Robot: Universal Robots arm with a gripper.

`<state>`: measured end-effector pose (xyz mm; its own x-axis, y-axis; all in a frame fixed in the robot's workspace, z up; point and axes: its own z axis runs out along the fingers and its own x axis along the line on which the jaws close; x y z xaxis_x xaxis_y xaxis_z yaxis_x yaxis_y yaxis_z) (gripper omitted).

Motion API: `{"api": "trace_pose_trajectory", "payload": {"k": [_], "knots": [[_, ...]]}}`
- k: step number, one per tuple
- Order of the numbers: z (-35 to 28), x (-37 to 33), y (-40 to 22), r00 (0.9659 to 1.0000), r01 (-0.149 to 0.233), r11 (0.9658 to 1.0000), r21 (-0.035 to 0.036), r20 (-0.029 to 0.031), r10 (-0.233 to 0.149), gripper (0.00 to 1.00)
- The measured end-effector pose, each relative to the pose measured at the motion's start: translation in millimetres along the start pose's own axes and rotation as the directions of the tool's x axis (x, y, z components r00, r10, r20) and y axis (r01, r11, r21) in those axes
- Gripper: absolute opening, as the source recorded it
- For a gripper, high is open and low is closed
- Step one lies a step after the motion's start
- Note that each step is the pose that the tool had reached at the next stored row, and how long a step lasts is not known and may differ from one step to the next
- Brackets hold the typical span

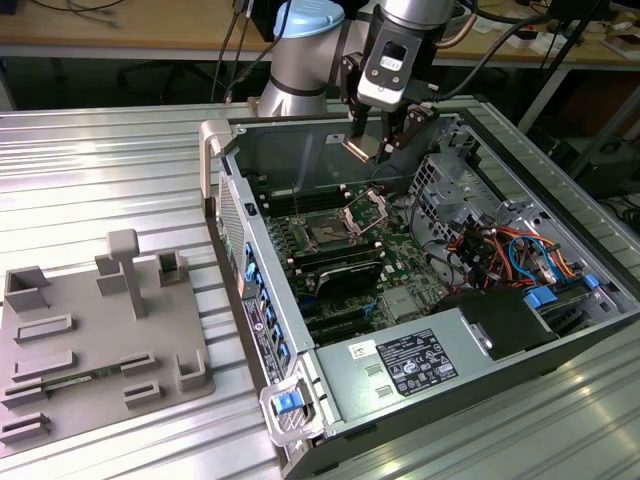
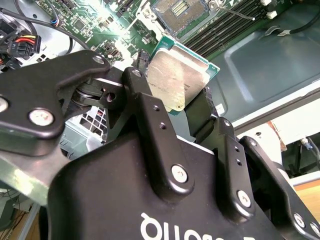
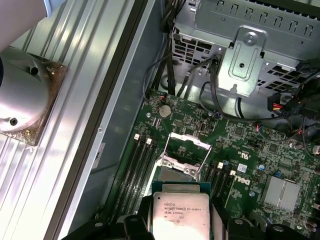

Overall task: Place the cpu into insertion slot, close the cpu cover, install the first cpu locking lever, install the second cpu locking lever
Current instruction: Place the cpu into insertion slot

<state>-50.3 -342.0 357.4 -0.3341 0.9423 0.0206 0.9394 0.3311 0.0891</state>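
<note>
In the exterior view the gripper hangs above the insertion slot inside the open computer case. It is clamped on the cpu, which sits well clear of the slot. The cpu cover stands raised at the slot's edge.

In the second wrist view the black fingers pinch opposite edges of the cpu, its silvery face showing. The uncovered slot lies beyond it.

In the first wrist view the cpu is held just short of the slot. The cover tilts up over the slot, and memory slots run beside it.
</note>
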Motion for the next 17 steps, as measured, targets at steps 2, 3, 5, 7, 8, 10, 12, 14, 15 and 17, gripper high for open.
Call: {"api": "trace_pose_trajectory", "payload": {"k": [2,3,5,7,8,10,12,14,15,17], "knots": [[0.6,0.0,-0.1,1.0000,0.000,1.0000,0.0000,0.0001,0.000,0.55],[0.8,0.0,-0.1,1.0000,0.000,1.0000,0.0000,0.0000,0.000,0.55],[1.3,0.0,-0.1,1.0000,0.000,1.0000,0.0000,0.0000,0.000,0.55],[1.8,0.0,-0.2,1.0000,0.000,1.0000,0.0000,0.0000,0.000,0.55],[1.9,-0.1,-0.2,1.0000,0.000,1.0000,0.0000,0.0000,0.000,0.55],[2.2,-0.1,-0.2,1.0000,0.000,1.0000,0.0000,0.0000,0.000,0.55],[2.6,-0.1,-0.2,1.0000,0.000,1.0000,0.0000,0.0000,0.000,0.55],[2.9,-0.1,-0.3,1.0000,0.000,1.0000,-0.0001,0.0000,0.000,0.55],[3.1,-0.1,-0.3,1.0000,0.000,1.0000,-0.0001,0.0000,0.000,0.55],[3.5,-0.1,-0.3,1.0000,0.000,1.0000,-0.0001,0.0000,0.000,0.55]]}}
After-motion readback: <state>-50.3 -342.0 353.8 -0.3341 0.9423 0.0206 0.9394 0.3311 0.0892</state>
